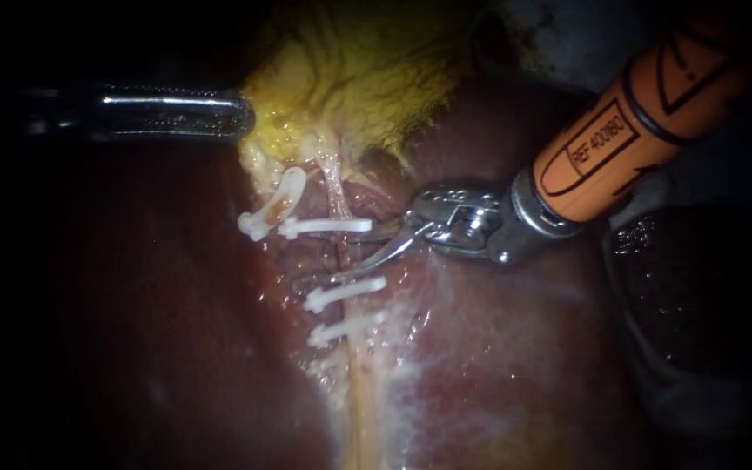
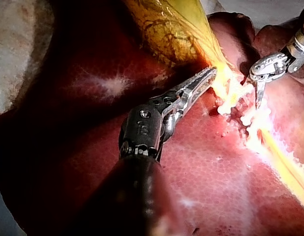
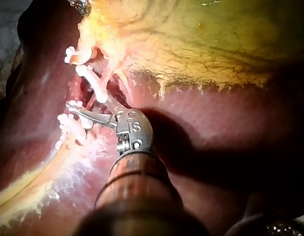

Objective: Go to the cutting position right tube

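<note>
Right tube (image 1: 335, 183) ran as a thin pink strand from the far side toward the near side, down the middle of the field. Our right instrument (image 1: 374, 254) reached it from the right. That instrument's two curved blades were spread, with a clear gap between them and nothing pinched. The longer blade reached left to the tube, in the stretch between the upper clip (image 1: 328, 226) and the middle clip (image 1: 345, 292). We could not tell whether the other blade touched the tube.

A nearest clip (image 1: 345, 329) crossed the same tube just nearer than the middle one. To the left of the tube, a curved clip (image 1: 271, 204) sat apart on a short stub of tissue. The yellow gallbladder (image 1: 367, 78) lay on the far side, where the tube began.

Our left instrument (image 1: 241, 113) came in from the left, with its tip against the gallbladder's left edge and well apart from the blades. We could not tell how its tip was set. The dark red liver (image 1: 498, 348) lay beneath and around everything.
</note>
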